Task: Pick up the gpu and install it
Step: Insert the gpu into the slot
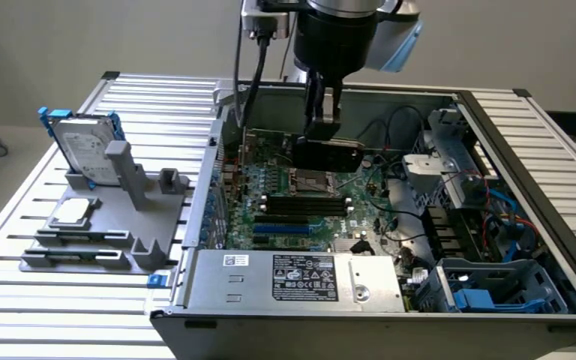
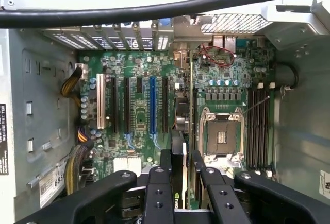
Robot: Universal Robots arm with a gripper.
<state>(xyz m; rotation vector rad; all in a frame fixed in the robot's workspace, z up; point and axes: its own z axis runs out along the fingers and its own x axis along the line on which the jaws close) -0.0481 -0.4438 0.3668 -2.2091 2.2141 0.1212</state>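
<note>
Gripper (image 2: 178,175) is clamped on the gpu (image 2: 179,141), held edge-down just above the motherboard (image 2: 139,110) inside the case (image 2: 41,105). The card is likely light, stiff and fragile, best pinched along its upper edge. 1 blue slot (image 2: 152,105) lies nearer the exterior camera.
</note>
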